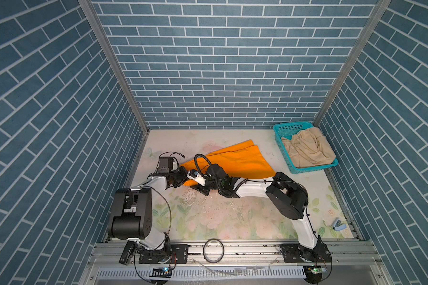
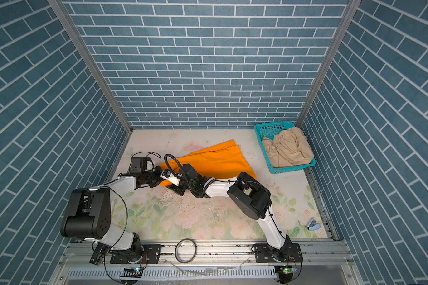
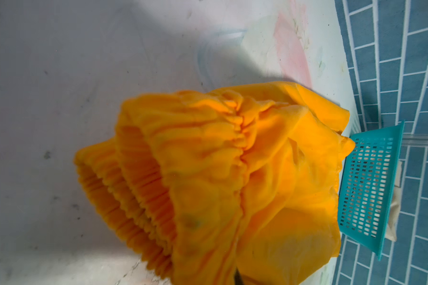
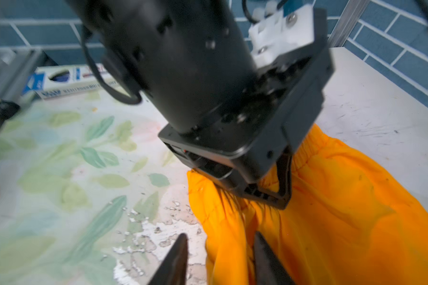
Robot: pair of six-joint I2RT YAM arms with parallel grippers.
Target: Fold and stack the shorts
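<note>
Pinching orange shorts (image 4: pixel 344 209), apparently: left tool (image 4: pixel 269 197); right tool (image 4: pixel 220 237) spread.

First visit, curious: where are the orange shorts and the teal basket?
bright orange cloth shorts (image 1: pixel 242 161), in a top view, flat leg panel.
teal perforated plastic basket (image 1: pixel 289 128), in a top view, far wall.

The orange shorts (image 1: pixel 235 160) (image 2: pixel 215 158), seen in both top views, lie slantwise on the tabletop (image 1: pixel 208 214), left of middle and toward the back. One leg rests on the other, the hems point toward the right side, and the elastic waistband (image 3: pixel 240 138) at the front-left end is bunched into ruffled folds. The beige shorts (image 1: pixel 307 150) sit crumpled in a loose heap in the teal basket (image 1: pixel 288 128) at the back right corner, draped over its right rim, well apart from the orange pair.
</note>
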